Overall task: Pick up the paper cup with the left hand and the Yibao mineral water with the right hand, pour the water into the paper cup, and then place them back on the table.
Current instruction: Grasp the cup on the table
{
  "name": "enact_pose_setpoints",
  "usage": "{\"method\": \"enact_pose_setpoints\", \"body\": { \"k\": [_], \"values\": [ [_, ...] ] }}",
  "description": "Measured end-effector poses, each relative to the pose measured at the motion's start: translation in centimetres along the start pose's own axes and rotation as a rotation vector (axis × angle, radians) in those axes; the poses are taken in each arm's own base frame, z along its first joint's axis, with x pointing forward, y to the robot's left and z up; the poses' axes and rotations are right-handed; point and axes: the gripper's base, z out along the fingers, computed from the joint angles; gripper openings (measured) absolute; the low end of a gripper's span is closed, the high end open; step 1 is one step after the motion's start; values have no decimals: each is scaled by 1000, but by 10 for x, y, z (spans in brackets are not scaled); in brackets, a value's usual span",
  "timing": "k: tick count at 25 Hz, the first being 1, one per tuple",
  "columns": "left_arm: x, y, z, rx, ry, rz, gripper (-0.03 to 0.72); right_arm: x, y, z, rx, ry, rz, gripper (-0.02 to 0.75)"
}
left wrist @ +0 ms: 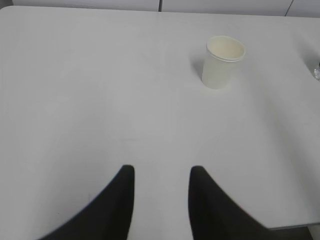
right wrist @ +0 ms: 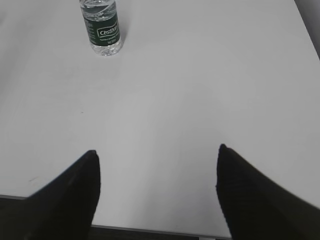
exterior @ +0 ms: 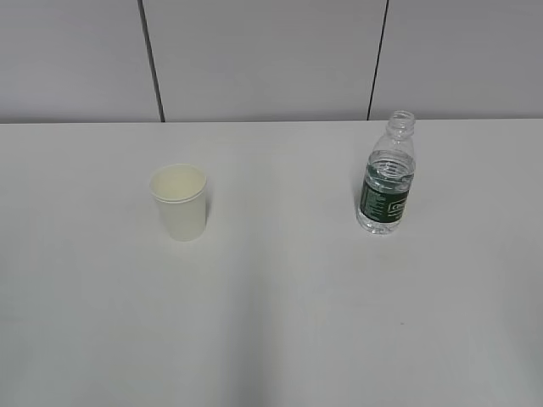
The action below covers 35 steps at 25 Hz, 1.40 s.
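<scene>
The paper cup (exterior: 179, 202) is standing upright on the table (exterior: 280, 322), left of the water bottle (exterior: 387, 176); both are sitting well apart. The left gripper (left wrist: 161, 172) is gaping empty, the cup lying ahead and rightward; the right gripper (right wrist: 157, 152) is spreading wider, the bottle lying ahead-left.

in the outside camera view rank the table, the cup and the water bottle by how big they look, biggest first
1. Table, far the largest.
2. Bottle, taller.
3. Cup, shorter but wider, so close to the bottle.

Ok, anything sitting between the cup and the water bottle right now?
Nothing. In the exterior view only bare table lies between the paper cup and the Yibao mineral water; both stand upright and well apart.
</scene>
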Motion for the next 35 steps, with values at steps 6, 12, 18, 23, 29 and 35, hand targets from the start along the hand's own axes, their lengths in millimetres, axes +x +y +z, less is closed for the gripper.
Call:
{"method": "enact_pose_setpoints", "body": {
  "k": [6,12,18,23,29,35],
  "values": [
    [0,0,0,0,0,0,233,0,0,0,0,0,0,532],
    [0,0,0,0,0,0,233,0,0,0,0,0,0,532],
    [0,0,0,0,0,0,233,0,0,0,0,0,0,532],
    [0,-1,0,12,1,-6,237,0,0,0,0,0,0,532],
    [-9,-2,-5,25,-77,-10,303,0,0,0,0,0,0,532],
    [-28,-6,-2,61,-205,-28,470,-4,-3,-2,31,-32,-14,532]
  ]
}}
